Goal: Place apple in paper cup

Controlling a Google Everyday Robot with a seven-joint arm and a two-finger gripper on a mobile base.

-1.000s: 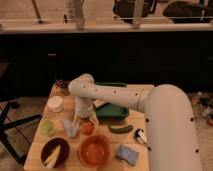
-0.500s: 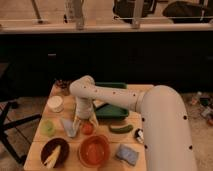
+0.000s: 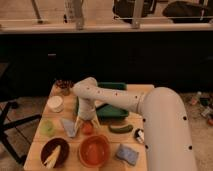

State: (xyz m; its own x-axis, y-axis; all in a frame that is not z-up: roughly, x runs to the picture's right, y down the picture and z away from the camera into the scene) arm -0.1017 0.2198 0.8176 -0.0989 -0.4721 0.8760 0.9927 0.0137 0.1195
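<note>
Wooden table, laid with the items below. My white arm, entering from the near right, elbow over the table's middle, forearm pointing down on the left half. Dark green tray, mid-table, partly behind the arm. Orange bowl, near edge, centre. Dark brown bowl, near left, a pale object lying in it. Long green vegetable, right of the apple. Blue sponge, near right. Blue-grey packet, just left of my gripper. Pale green round object, left edge. Paper cup, white, upright, far left, well apart from the apple. My gripper, fingers spread wide, holding nothing, poised over the apple. Apple, orange-red, on the table under the gripper, just beyond the orange bowl. Small dark patterned container, far left corner.
</note>
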